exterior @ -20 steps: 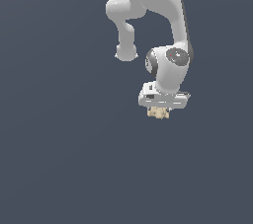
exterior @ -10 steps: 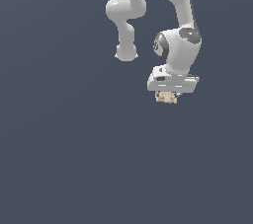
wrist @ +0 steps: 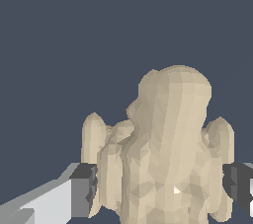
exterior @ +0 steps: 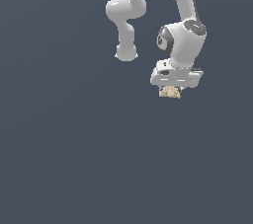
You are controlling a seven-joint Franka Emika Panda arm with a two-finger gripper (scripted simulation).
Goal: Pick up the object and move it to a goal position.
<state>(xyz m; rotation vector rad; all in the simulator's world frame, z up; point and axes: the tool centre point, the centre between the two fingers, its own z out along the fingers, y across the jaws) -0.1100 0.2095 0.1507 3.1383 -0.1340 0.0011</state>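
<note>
Wrist view: claw [wrist: 160,183] grips the tan object [wrist: 165,159] against plain grey backdrop [wrist: 74,35].

Object [exterior: 170,92] between gripper [exterior: 170,91] fingers

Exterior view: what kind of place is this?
Likely a bare simulator scene, not a real room: flat slate-grey backdrop, a smooth white arm, and a faceted beige object clamped between the fingers. No furniture shows.

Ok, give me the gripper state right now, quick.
Gripper: shut on the beige toy, with a dark finger pad against each side of it.
</note>
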